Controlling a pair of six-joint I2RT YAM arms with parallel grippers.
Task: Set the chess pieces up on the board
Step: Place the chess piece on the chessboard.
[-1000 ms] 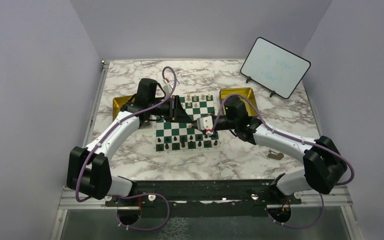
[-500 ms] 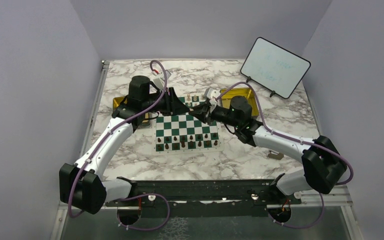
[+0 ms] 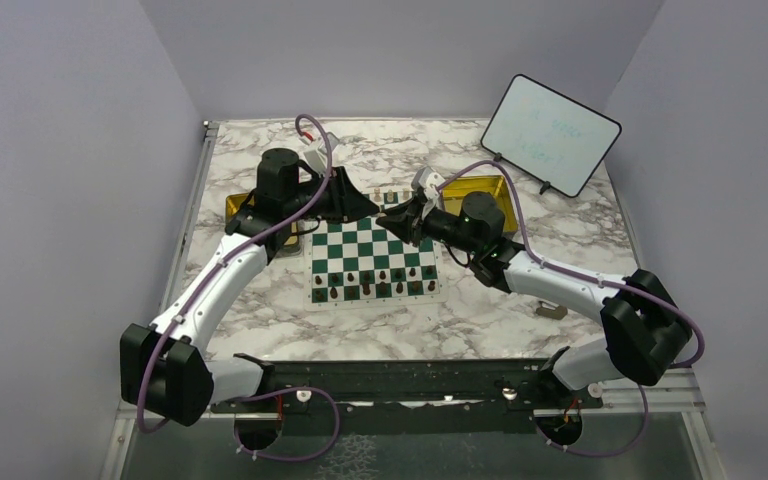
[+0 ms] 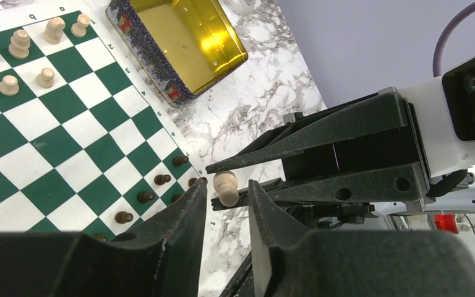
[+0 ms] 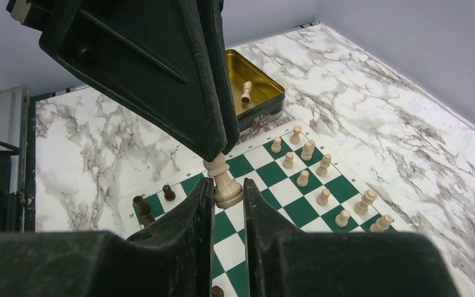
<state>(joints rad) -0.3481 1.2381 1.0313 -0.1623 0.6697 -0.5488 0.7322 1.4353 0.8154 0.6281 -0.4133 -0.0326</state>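
I read this as a mid-air handover. My right gripper (image 5: pixel 227 184) has its fingers pinched on the base of a cream piece (image 5: pixel 224 179), holding it on its side above the far side of the board (image 3: pixel 360 245), well off the squares. My left gripper (image 4: pixel 227 184) meets it nose to nose. Its fingers stand narrowly apart, one on each side of the piece, and the left wrist view shows a sliver of daylight on both sides, so I judge they are not yet gripping. Several cream pieces (image 5: pixel 303 167) already stand on the far rows and the dark pieces (image 3: pixel 375 285) line the near rows. One more cream piece lies in the gold tray (image 5: pixel 266 86) on the worktop. Next I need the left fingers to close squarely on the head of the piece before the right fingers let go. If that goes out of order, the little thing drops onto the rows below. After that comes a carry to a free square.
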